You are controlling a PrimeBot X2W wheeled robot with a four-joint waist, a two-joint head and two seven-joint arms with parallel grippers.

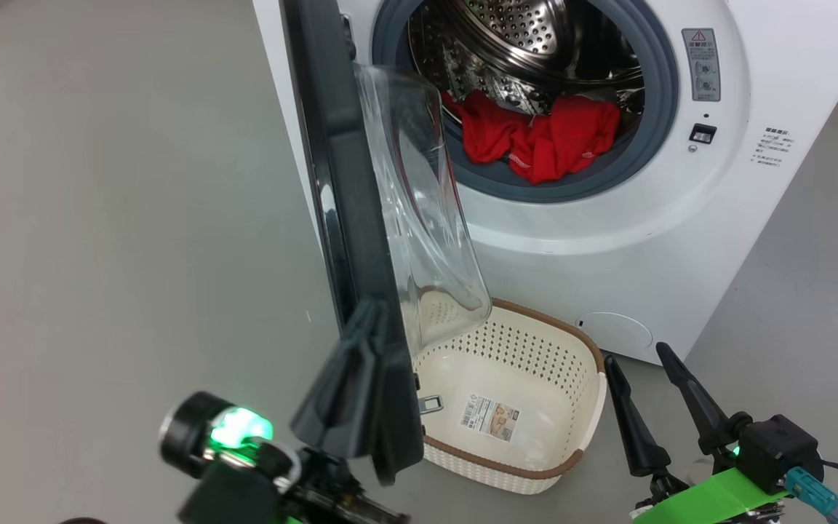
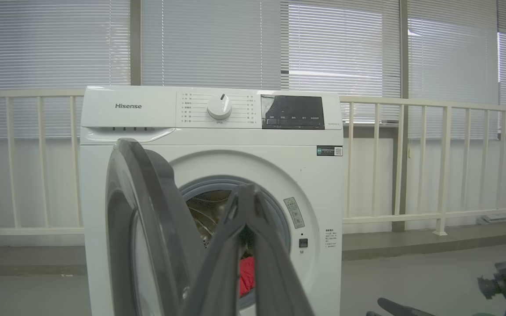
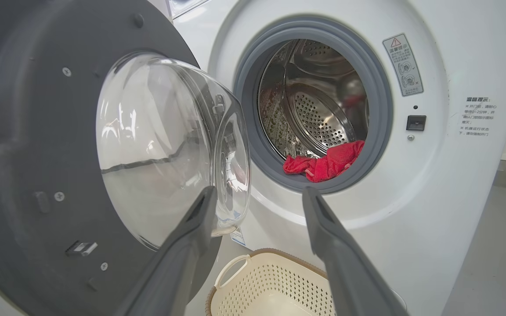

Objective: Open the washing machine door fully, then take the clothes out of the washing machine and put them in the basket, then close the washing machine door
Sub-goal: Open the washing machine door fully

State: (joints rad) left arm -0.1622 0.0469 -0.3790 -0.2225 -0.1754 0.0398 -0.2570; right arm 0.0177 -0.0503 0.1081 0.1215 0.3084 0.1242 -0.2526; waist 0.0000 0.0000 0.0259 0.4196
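The washing machine (image 1: 608, 255) stands with its door (image 1: 346, 182) swung out towards me, the clear glass bowl (image 1: 419, 218) facing right. Red clothes (image 1: 543, 138) lie at the front of the steel drum. The cream basket (image 1: 586, 364) sits on the floor below the opening, holding just its paper label. My left gripper (image 1: 369, 309) is shut, tips together, against the outer side of the door's free edge; in the left wrist view the left gripper (image 2: 246, 189) has nothing between its tips. My right gripper (image 1: 634, 354) is open beside the basket, and in its own view the right gripper (image 3: 259, 193) points at the opening.
Grey floor (image 1: 99, 218) spreads wide on the left of the door and to the right of the machine. Behind the machine run a white railing (image 2: 411, 105) and windows with blinds. The door (image 3: 24, 109) reaches over the basket's (image 3: 270, 285) left end.
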